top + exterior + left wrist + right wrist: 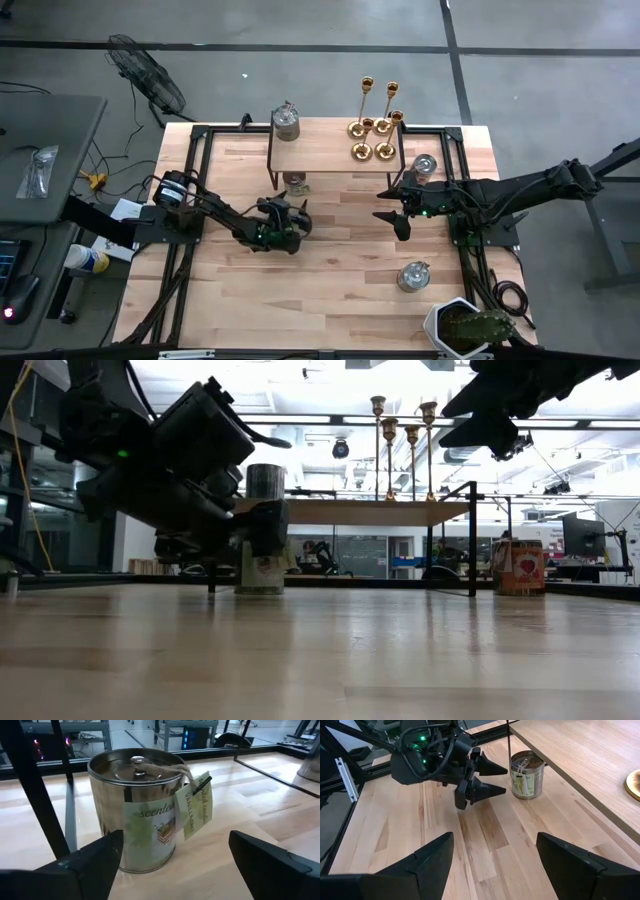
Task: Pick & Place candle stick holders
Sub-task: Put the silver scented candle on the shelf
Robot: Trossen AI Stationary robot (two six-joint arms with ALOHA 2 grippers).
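Brass candlesticks [373, 125]: four standing at the raised shelf's [320, 155] right end.
Left claw [300, 222]: hovering released, facing the tin [135, 805] beneath the shelf.
Right claw [392, 221]: hanging released, mid-desk.

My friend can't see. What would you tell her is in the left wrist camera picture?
A shiny metal tin with a lid and a paper tag stands on the wooden table. The left gripper points at it with jaws open, not touching it.

Both arms were matte black and jointed, with exposed cables, small green lights glowing near the wrists, and wedge-shaped black fingers [487, 779].
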